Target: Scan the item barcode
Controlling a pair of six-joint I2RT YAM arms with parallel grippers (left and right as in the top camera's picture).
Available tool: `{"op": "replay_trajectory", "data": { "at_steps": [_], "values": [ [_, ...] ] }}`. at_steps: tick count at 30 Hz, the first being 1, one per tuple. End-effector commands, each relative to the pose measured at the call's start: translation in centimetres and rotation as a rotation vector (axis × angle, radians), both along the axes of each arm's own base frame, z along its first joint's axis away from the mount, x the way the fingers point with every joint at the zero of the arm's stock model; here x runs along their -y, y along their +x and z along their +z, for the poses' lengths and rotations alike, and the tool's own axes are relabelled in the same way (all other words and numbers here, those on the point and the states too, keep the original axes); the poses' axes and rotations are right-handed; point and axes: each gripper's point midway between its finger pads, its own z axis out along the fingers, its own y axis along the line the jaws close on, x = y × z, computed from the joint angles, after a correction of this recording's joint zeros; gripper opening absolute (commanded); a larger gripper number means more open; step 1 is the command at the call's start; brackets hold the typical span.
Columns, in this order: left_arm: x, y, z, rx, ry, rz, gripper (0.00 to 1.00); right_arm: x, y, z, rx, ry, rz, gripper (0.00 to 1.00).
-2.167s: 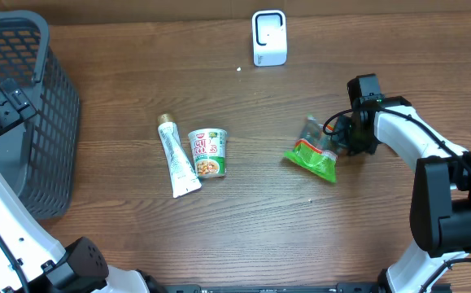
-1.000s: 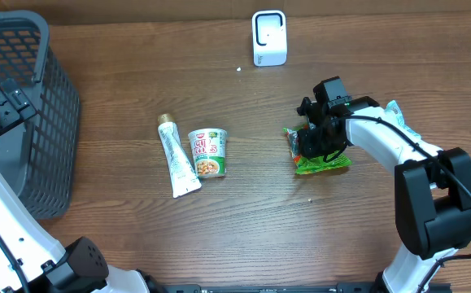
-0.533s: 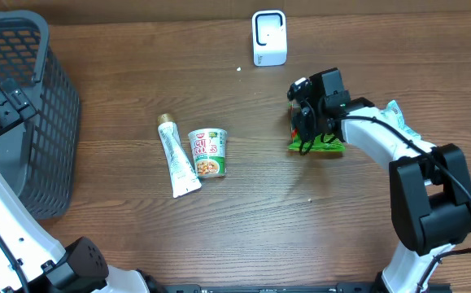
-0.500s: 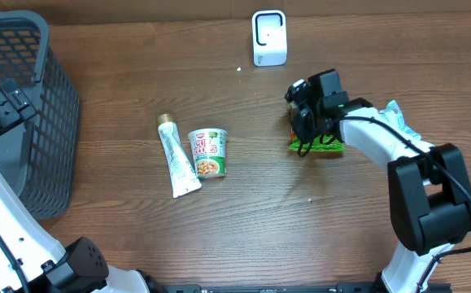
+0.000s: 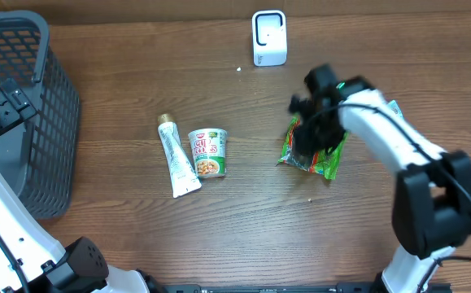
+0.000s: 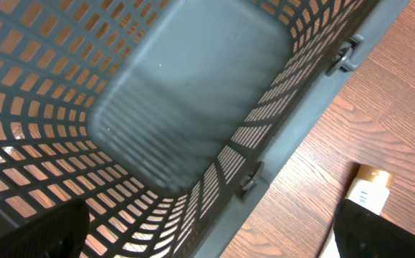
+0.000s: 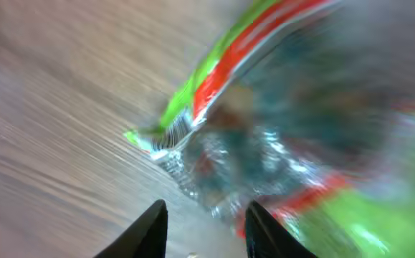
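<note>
- Basket (image 5: 32, 89): a dark grey mesh container at the table's left edge, far left of the scanner (image 5: 268, 37) and nearer the robot than it. The left wrist view looks down into it and shows a solid floor and latticed walls.
- Left gripper (image 6: 208, 211): it hangs over the basket, far left of the scanner. Its two fingers (image 6: 35, 233) stand at their widest, one in each lower corner of the wrist view, with nothing between them.
- Tube (image 5: 176, 156): a white tube with a gold cap lies flat on the table, left of the scanner and nearer the robot, with the cap end toward the scanner's side. The left wrist view shows the cap end just outside the basket wall.
- Cup noodle (image 5: 208, 152): it lies on its side just right of the tube, left of the scanner and nearer the robot.
- Scanner: a small white unit stands at the far edge of the wooden table (image 5: 137, 236), near the middle.
- Green packet (image 5: 304, 156): the item to scan is on the table, right of the scanner, nearer the robot and well apart from it. The right wrist view shows green and red film with a crinkled clear edge.
- Right gripper (image 7: 203, 222): it is directly over the green packet, right of the scanner. Its fingers (image 7: 150, 229) stand a narrow way apart, with the packet's crinkled edge just ahead of the tips. Nothing shows clamped between them. Both views are motion-blurred, so contact cannot be told.
</note>
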Motion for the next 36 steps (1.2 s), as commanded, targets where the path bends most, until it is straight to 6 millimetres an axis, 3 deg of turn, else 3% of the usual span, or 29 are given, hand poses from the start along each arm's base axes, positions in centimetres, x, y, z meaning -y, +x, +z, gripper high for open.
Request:
{"op": "replay_trajectory", "data": {
  "at_steps": [1,2,5,7,11,17,26,28,32,34,36],
  "values": [
    [0.1,0.0,0.8,0.023,0.013,-0.002,1.0,3.6,2.4,6.6,0.044,0.117,-0.374,0.56],
    [0.1,0.0,0.8,0.023,0.013,-0.002,1.0,4.9,2.3,6.8,0.016,0.138,-0.421,0.66],
    [0.1,0.0,0.8,0.023,0.013,-0.002,1.0,8.5,1.5,5.2,-0.05,0.143,-0.526,0.73],
    [0.1,0.0,0.8,0.023,0.013,-0.002,1.0,9.3,1.0,3.7,-0.074,0.163,-0.539,0.76],
    [0.1,0.0,0.8,0.023,0.013,-0.003,1.0,8.5,0.2,0.2,-0.077,0.247,-0.503,0.82],
    [0.1,0.0,0.8,0.023,0.013,-0.003,1.0,6.2,0.0,-3.3,-0.025,0.328,-0.455,0.83],
    [0.1,0.0,0.8,0.023,0.013,-0.002,1.0,4.4,0.5,-7.3,0.099,0.308,-0.466,0.75],
    [0.2,0.0,0.8,0.023,0.013,-0.003,1.0,4.6,0.0,-8.3,0.093,0.255,-0.513,0.7],
    [0.2,0.0,0.8,0.023,0.013,-0.004,1.0,4.9,-1.3,-9.7,0.075,0.232,-0.539,0.17],
    [0.2,0.0,0.8,0.023,0.013,-0.003,1.0,4.9,-1.5,-9.9,0.077,0.233,-0.539,0.04],
    [0.2,0.0,0.8,0.023,0.013,-0.004,1.0,4.9,-1.4,-9.8,0.083,0.24,-0.538,0.04]
  ]
}}
